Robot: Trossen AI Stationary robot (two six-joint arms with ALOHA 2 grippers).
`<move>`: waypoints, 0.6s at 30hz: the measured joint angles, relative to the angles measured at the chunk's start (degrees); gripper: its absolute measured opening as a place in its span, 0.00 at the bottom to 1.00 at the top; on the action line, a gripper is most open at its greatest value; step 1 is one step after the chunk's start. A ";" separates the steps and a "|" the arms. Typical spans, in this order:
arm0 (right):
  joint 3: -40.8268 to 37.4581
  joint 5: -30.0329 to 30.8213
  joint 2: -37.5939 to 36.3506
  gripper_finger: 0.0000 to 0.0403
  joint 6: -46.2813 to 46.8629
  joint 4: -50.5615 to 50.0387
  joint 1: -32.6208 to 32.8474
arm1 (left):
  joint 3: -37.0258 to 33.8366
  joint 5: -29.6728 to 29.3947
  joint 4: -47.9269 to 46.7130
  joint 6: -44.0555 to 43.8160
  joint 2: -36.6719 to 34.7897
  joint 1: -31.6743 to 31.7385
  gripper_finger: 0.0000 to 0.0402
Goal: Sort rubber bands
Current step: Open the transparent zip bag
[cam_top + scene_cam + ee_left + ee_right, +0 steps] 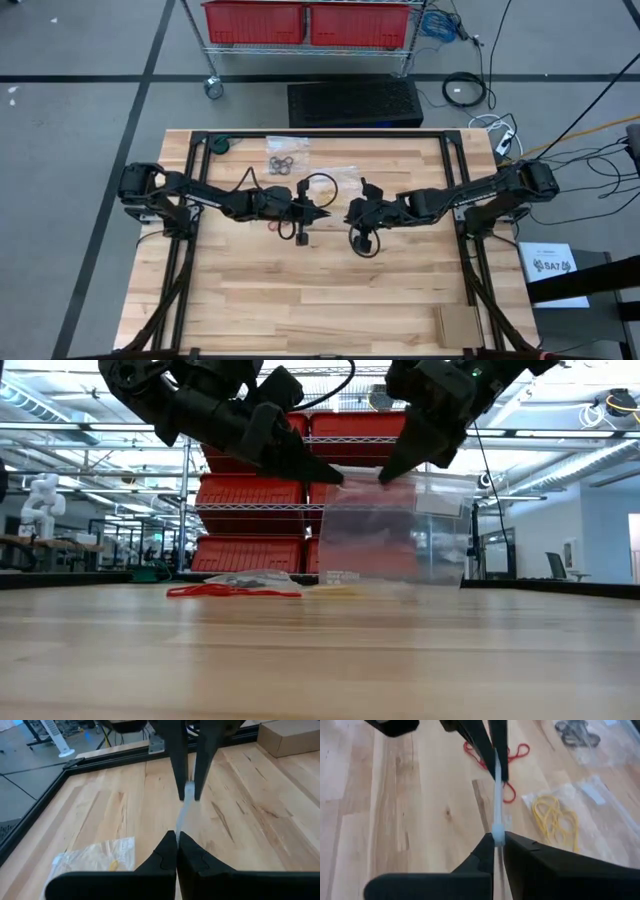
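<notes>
A clear bag [395,525] is held aloft, pinched by both grippers — left [322,213], right [352,212]; its mouth likely needs pulling open before red bands [232,591] are loaded.

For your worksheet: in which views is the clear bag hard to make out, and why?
Low view: the clear bag is see-through, so the red bins show through it. Both wrist views: it appears edge-on, a thin pale strip. High view: it is barely discernible between the grippers.

Even, bright overhead light falls on the table [330,290] with only soft shadows. From table height, ceiling lamps [60,428] glare, the near wood blurs, and the hall beyond looks hazy.
</notes>
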 joint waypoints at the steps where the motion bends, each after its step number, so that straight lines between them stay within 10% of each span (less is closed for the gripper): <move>1: 0.00 -0.02 -0.43 0.01 0.65 -1.06 0.09 | -0.01 0.00 -0.01 0.00 0.00 -0.02 0.00; 18: 0.00 -0.52 -3.59 0.01 9.21 -14.13 4.20 | -0.09 -0.44 -0.03 0.53 -0.11 0.04 0.00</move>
